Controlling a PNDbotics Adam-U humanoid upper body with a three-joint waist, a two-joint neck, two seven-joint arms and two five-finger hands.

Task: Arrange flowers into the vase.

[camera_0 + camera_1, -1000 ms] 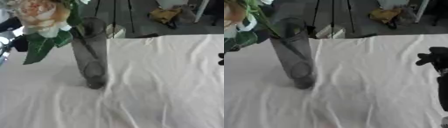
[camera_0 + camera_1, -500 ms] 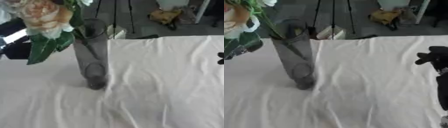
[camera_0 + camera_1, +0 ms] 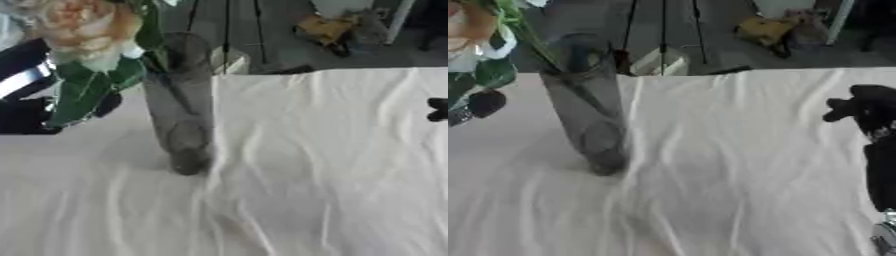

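Resting on the white-clothed desk (image 3: 332, 165), the tall smoky glass vase (image 3: 179, 105) looks tippy and breakable. Its flower (image 3: 87, 25) leans left, stem already inside; take the stiff stem, not petals. Right hand (image 3: 868, 107) idles; I cannot tell how its fingers stand.

My right hand (image 3: 866, 107) is matte black with rounded knuckles, on a black forearm ending in a silver joint. My left arm (image 3: 26, 95) is black with a silver band.
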